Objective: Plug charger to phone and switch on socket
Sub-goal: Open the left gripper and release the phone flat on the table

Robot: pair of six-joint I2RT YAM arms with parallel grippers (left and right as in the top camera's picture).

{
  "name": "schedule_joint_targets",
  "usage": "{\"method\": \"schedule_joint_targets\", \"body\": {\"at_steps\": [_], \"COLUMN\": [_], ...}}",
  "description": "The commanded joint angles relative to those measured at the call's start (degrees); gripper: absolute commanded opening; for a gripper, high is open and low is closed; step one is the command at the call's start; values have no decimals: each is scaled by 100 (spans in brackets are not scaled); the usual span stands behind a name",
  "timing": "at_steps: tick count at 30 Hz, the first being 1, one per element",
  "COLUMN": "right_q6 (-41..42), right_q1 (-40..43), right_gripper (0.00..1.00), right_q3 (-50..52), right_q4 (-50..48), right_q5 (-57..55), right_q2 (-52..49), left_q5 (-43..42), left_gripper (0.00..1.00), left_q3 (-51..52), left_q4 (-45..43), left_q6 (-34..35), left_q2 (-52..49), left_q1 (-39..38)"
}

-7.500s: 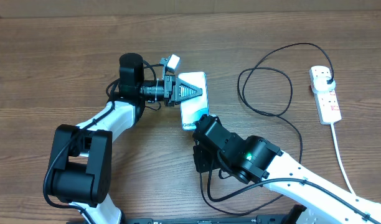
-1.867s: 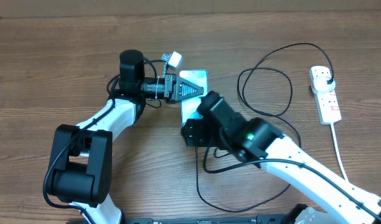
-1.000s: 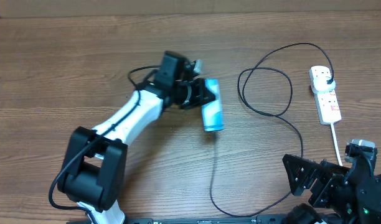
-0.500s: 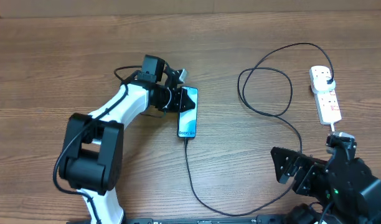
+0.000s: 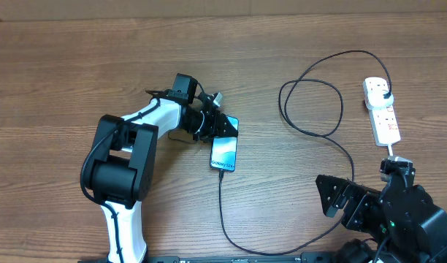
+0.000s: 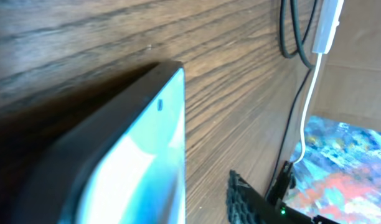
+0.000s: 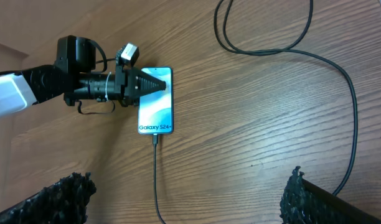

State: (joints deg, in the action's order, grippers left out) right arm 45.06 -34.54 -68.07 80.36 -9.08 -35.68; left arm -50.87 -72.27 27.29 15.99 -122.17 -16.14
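**A:** Desk first: what lies on the wood?

**B:** Two arms. The left arm reaches in from the near side to the middle. The right arm sits low at the near right corner.

**A:** And the charger?

**B:** Its thin black cable runs from the phone toward the near edge. It then swings right and up, loops once, and ends in a white plug seated in the socket. The socket is a white strip at the far right, well apart from the phone.

**A:** Where's the phone?

**B:** Flat on the desk near the centre, with its blue screen up. The cable tip meets its near short edge.

**A:** The claws?

**B:** The left claw lies over the phone's far end. I cannot tell whether it is clamped or let go. The right claw is spread wide, with nothing in it.
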Motion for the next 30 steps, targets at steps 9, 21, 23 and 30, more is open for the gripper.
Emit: {"method": "schedule_joint_targets", "body": {"at_steps": [9, 21, 23, 30], "right_q6": [42, 42, 42, 57], "right_q1": [17, 17, 17, 17], "right_gripper": [100, 100, 100, 100], "right_q3": [20, 20, 20, 20], "right_q4": [-37, -81, -90, -101], "right_q5": [13, 13, 13, 13], "right_q2": [2, 4, 4, 2], "left_q5": [1453, 3032, 3029, 2870], "left_gripper": [72, 88, 88, 89], "left_q3": [44, 44, 44, 44], "left_q4": [315, 826, 826, 820], "left_q6": [-13, -13, -11, -271], "left_q2": [-341, -341, -341, -341], "left_q1": [-44, -44, -46, -153]}}
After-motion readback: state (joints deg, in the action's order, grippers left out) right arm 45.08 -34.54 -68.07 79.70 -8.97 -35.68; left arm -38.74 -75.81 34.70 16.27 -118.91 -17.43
